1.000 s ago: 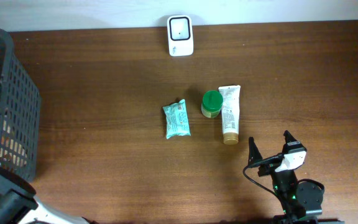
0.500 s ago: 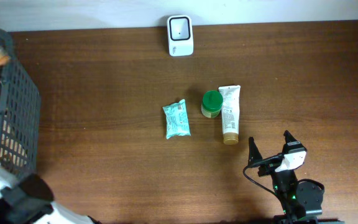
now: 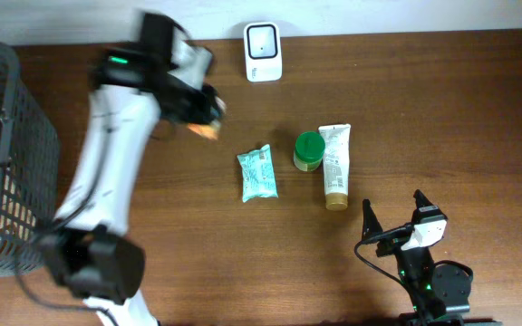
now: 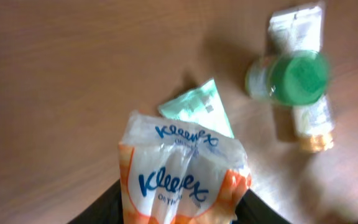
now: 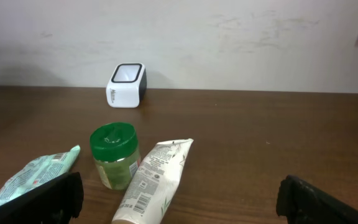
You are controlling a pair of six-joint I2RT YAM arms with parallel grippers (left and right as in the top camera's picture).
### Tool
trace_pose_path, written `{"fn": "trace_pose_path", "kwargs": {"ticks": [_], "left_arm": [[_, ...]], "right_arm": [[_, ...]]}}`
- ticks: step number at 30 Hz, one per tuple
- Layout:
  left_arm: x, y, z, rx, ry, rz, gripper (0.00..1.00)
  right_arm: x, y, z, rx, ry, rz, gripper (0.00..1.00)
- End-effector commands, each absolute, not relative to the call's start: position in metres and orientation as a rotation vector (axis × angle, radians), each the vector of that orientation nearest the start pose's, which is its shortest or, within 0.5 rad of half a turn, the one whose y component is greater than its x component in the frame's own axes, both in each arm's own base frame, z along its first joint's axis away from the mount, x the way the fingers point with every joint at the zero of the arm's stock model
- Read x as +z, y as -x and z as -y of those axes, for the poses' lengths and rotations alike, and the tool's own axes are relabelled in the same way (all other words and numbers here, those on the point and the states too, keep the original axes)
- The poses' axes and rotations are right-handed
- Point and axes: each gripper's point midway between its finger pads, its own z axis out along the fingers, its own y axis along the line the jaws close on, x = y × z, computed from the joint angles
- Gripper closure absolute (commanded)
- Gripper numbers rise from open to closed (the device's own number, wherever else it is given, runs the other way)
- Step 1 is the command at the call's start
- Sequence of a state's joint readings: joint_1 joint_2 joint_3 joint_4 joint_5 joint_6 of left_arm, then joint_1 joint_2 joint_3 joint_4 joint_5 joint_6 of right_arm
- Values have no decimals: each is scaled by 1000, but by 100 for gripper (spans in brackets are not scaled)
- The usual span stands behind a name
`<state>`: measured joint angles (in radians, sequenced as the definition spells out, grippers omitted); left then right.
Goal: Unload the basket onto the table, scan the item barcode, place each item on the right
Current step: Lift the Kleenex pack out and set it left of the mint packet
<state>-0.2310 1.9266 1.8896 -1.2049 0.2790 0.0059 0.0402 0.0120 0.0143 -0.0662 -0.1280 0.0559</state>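
Kleenex pack (image 4: 182, 177) between left jaws

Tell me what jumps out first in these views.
The left claw, raised just left of the white scanner at the far edge, grips an orange Kleenex pack. Mid-table sit a teal packet, a green-lidded jar and a tube. The right claw rests open near the front edge.

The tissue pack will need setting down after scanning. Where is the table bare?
The table is bare right of the scanner, beyond the tube; also from the teal packet to the near edge. Crowded: teal packet, green-lidded jar and tube cluster mid-table.
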Motion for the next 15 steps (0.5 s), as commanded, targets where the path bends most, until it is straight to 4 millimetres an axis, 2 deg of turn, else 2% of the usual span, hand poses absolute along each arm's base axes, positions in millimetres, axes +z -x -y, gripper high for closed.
{"fn": "trace_pose_path", "kwargs": {"ticks": [1,4,6,15], "left_arm": [[106,-386,174,-380,-496,-2938,56],[69,-377,170,-228,-460,-3006,55],[56,-376,160,-108,-377,-3037,55],[55,-395,165,-147,174,-2995,56]], "right_arm": [[159,-244,-33,182,84,-1639,2],[159,-244,-33,182,84,-1639,2],[159,-244,-33,182,84,-1639,2],[159,-244,-33,182,84,-1639,2]]}}
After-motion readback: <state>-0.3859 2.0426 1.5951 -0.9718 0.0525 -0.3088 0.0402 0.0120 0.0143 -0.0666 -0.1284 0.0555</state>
